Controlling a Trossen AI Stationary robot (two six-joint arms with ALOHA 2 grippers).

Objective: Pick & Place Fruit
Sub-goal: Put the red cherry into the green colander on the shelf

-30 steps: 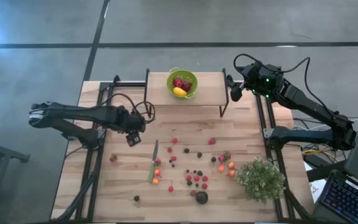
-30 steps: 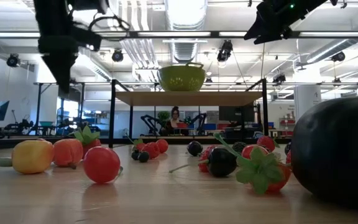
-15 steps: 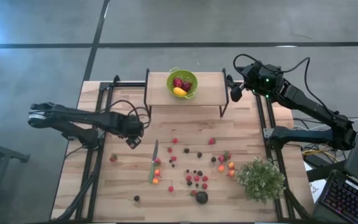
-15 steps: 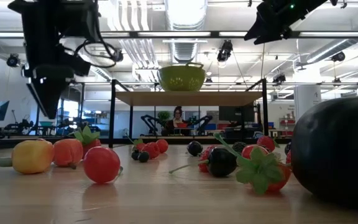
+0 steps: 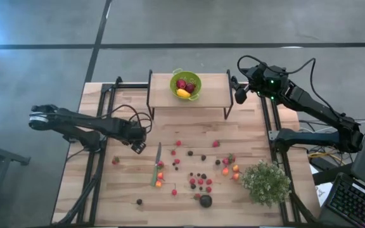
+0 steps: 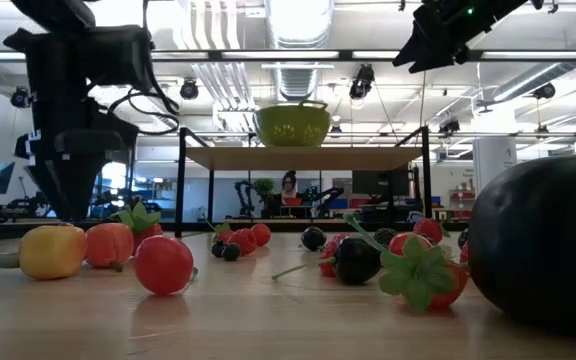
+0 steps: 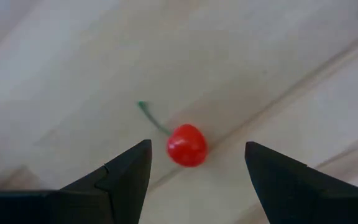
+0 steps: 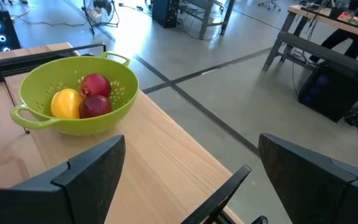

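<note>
- The cherry (image 7: 187, 145) lies on the table (image 5: 246, 136), left of the knife (image 5: 156, 166), apart from the other fruit (image 5: 200, 180).
- We judge it light, smooth, and prone to roll; we'd pinch the round body, not the stem.
- The left gripper (image 7: 196, 171) hangs above it, fingers spread.
- The right gripper (image 8: 185, 180) waits spread beside the bowl (image 8: 36, 93).

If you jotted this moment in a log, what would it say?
left gripper: open over red cherry | right gripper: open, waiting near green bowl
</note>
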